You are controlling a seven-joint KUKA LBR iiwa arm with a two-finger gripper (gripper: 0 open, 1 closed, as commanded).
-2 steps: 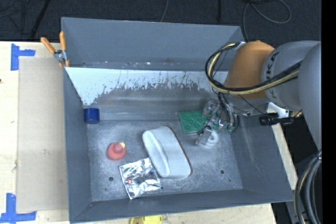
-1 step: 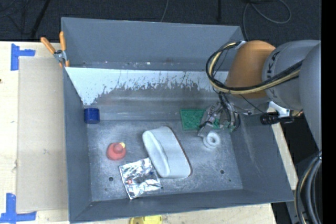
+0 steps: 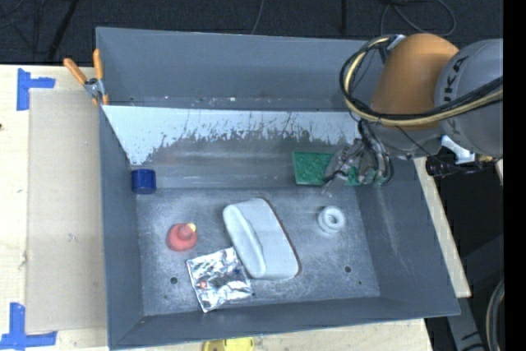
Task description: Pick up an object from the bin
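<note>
1. Crinkled foil packet [image 3: 218, 279] lies nearest, just beside the grey oblong block [image 3: 261, 238];
2. gripper [image 3: 355, 168] sits beside the green square [image 3: 311, 168] at the far slope, probably its target; wide or narrow, I cannot tell.

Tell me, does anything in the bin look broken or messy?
Only the silver foil packet near the front of the bin stands out: it is crumpled and lies crooked, touching the pale oblong pad. The other things look whole.
</note>
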